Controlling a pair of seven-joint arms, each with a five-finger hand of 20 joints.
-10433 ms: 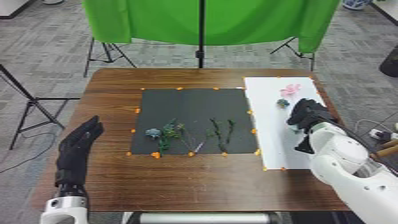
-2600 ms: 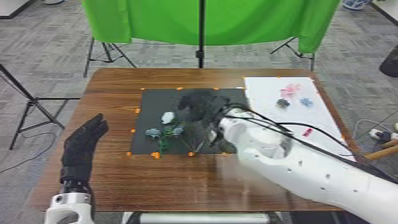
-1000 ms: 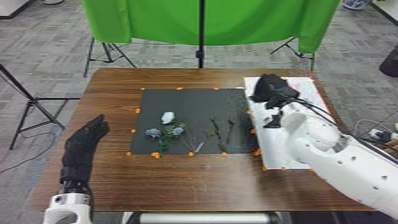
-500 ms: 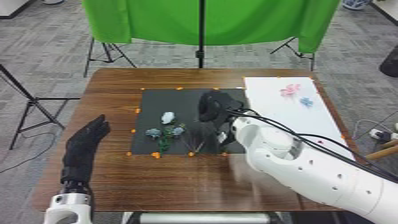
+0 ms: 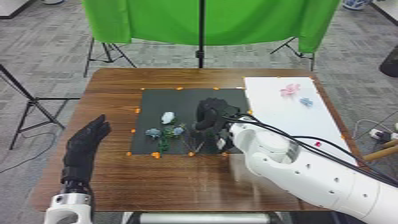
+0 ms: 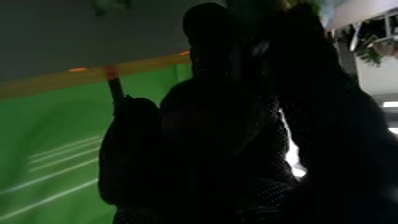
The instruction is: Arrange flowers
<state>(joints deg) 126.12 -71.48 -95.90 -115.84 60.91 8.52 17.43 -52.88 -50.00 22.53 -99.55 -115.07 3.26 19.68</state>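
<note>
In the head view my right hand [image 5: 211,111] is over the right part of the dark mat [image 5: 191,97], curled round a grey-blue flower that its glove mostly hides. The right wrist view has my right hand [image 6: 218,120] with a dull teal bit of the flower [image 6: 247,11] between the fingers. A white flower [image 5: 168,117] lies on the mat, above blue flowers [image 5: 154,132] with green stems [image 5: 163,144]. On the white sheet [image 5: 275,87] are a pink flower [image 5: 290,90] and a light blue flower [image 5: 306,102]. My left hand [image 5: 82,145] is open at the table's left.
Orange markers [image 5: 156,155] line the mat and sheet on the brown table [image 5: 169,185]. A green cloth [image 5: 151,22] hangs on a stand beyond the far edge. My right forearm crosses the table's right front.
My right hand went from the mat to the white sheet and back over the mat. The grey-blue flower has left the sheet. Since half a second ago the hand has shifted slightly. The left hand stayed put.
</note>
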